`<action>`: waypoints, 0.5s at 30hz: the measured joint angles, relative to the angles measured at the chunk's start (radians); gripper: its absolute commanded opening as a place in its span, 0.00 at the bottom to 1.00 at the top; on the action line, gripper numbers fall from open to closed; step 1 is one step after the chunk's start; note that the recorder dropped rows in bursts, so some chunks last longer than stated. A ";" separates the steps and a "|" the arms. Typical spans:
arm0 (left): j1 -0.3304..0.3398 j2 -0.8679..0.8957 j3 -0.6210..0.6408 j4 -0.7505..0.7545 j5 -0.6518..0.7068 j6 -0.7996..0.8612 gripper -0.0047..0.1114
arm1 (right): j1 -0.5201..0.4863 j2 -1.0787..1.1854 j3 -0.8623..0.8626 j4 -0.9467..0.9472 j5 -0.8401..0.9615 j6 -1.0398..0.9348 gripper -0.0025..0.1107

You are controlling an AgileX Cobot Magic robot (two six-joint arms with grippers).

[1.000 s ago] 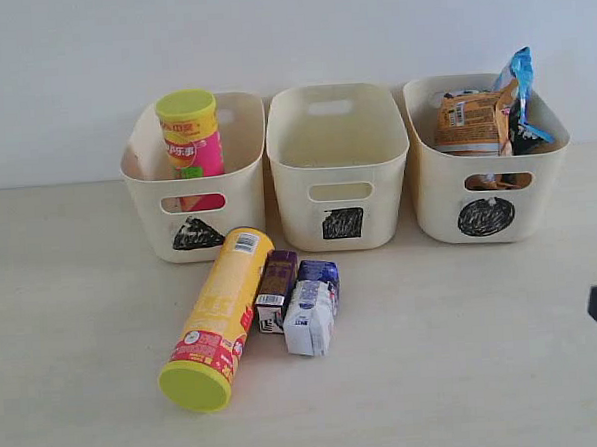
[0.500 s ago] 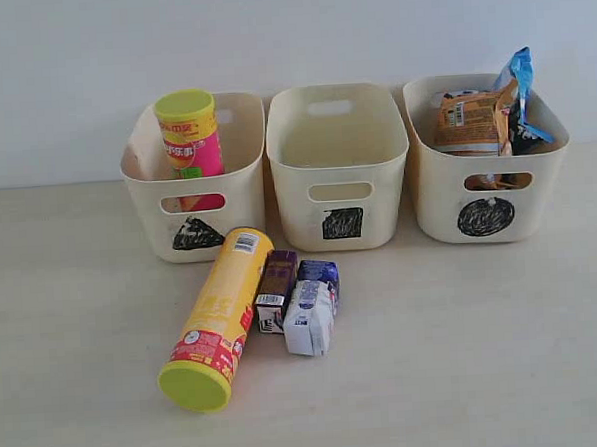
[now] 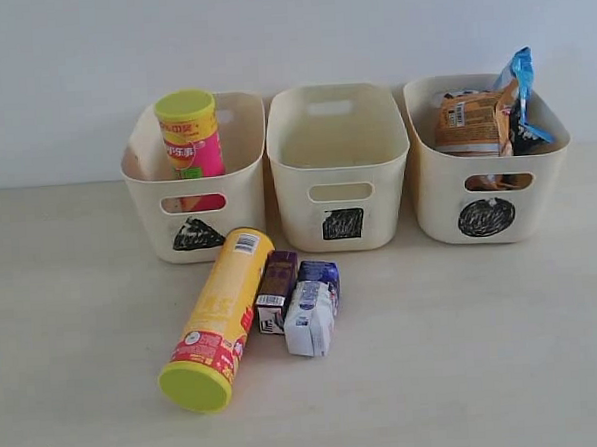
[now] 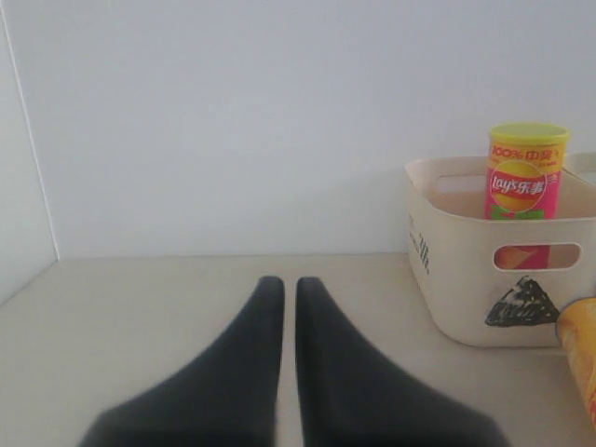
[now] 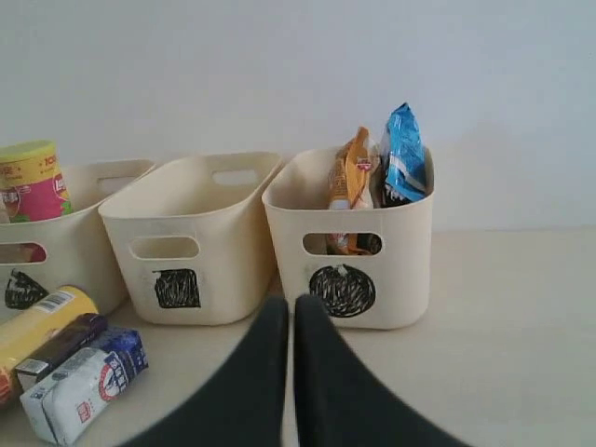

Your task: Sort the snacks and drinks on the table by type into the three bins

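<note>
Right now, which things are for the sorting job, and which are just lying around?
For the job: yellow canister, magenta canister, purple-brown carton, blue-and-white carton, orange bag, blue bag, triangle bin, square bin, circle bin.
Just there: the white wall behind.

Left hand [image 4: 290, 282] and right hand [image 5: 290, 300] are black, smoothly tapered, seemingly matte.

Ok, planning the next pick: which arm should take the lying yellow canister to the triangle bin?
Left, probably. The yellow canister lies in front of the triangle bin, on that arm's side, and the left gripper, shut, faces that bin.
</note>
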 measured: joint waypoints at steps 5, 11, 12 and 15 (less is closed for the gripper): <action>0.000 0.000 0.000 -0.053 -0.127 -0.166 0.07 | 0.000 -0.001 0.000 0.009 0.019 0.023 0.02; 0.000 -0.001 0.000 -0.075 -0.261 -0.594 0.07 | 0.000 -0.002 0.000 0.009 0.025 0.032 0.02; 0.000 -0.001 0.000 -0.075 -0.285 -0.641 0.07 | 0.000 -0.002 0.000 0.009 0.025 0.032 0.02; 0.000 -0.001 0.000 -0.075 -0.410 -0.736 0.07 | 0.000 -0.002 0.000 0.009 0.027 0.032 0.02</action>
